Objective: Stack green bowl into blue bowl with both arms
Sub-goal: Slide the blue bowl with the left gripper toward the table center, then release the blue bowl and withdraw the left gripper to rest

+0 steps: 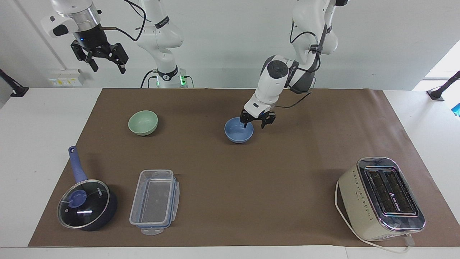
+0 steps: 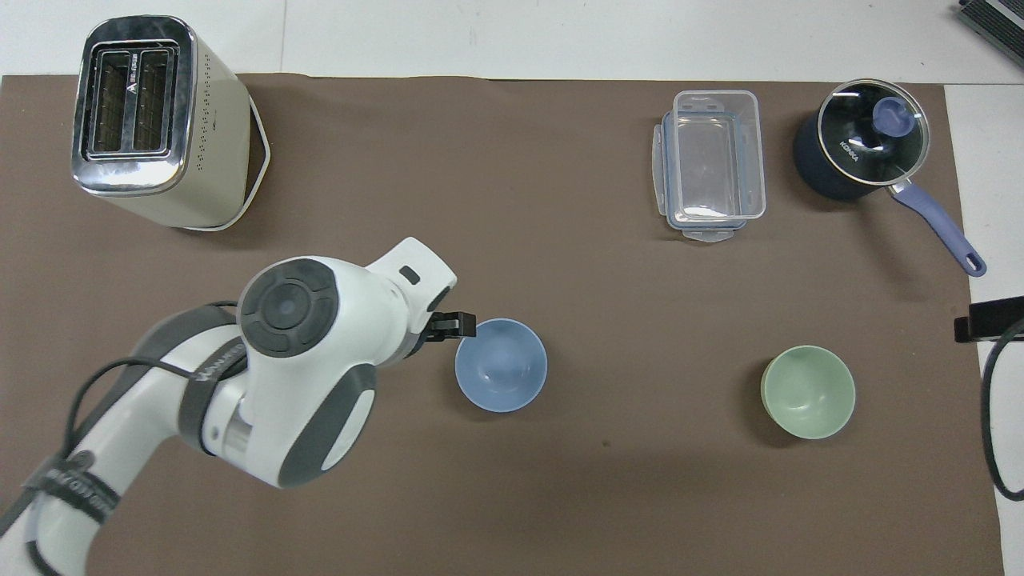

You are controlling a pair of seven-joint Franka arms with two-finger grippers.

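The blue bowl sits upright on the brown mat near the table's middle. My left gripper is open and empty, just above the bowl's rim on the side toward the left arm's end. The green bowl sits upright on the mat toward the right arm's end, apart from the blue bowl. My right gripper is open and waits high in the air above the right arm's end; it is out of the overhead view.
A dark blue lidded saucepan and a clear plastic container stand farther from the robots than the green bowl. A cream toaster stands at the left arm's end, farthest from the robots.
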